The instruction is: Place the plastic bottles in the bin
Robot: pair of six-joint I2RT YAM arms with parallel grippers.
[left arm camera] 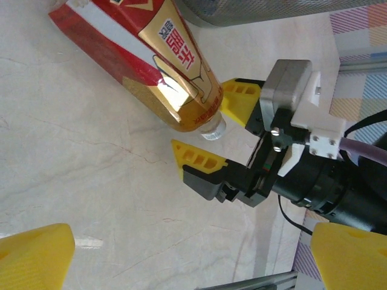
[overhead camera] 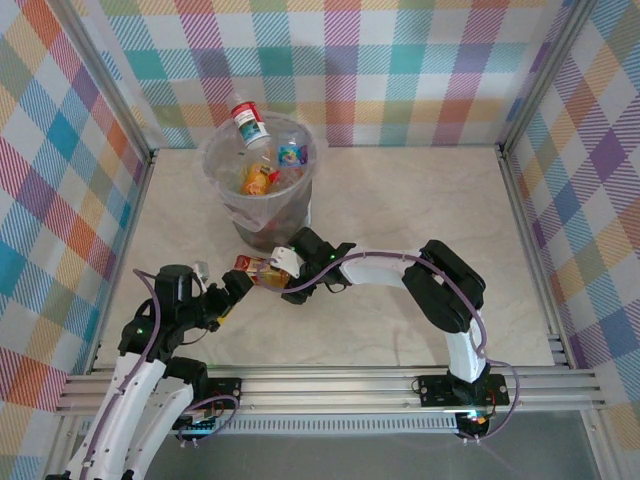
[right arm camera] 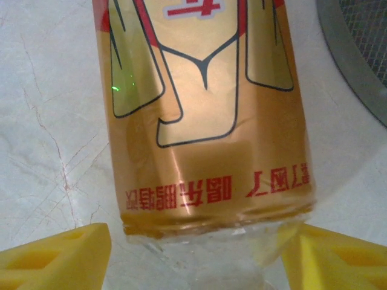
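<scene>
Straddling the clear end of a bottle [left arm camera: 151, 66], the right hand [left arm camera: 202, 127] is seen with its yellow fingers [left arm camera: 242, 99] parted, a gap left on at least one side. Red Chinese characters are printed on the bottle's gold-and-red label [right arm camera: 205, 121]. It is laid on its side just beside the bin [overhead camera: 262, 215], where other bottles [overhead camera: 257, 180] are piled. The left hand [overhead camera: 228, 290] is held wide open close by. A pale marbled counter [overhead camera: 400, 200] is enclosed by pastel plaid walls [overhead camera: 400, 60].
</scene>
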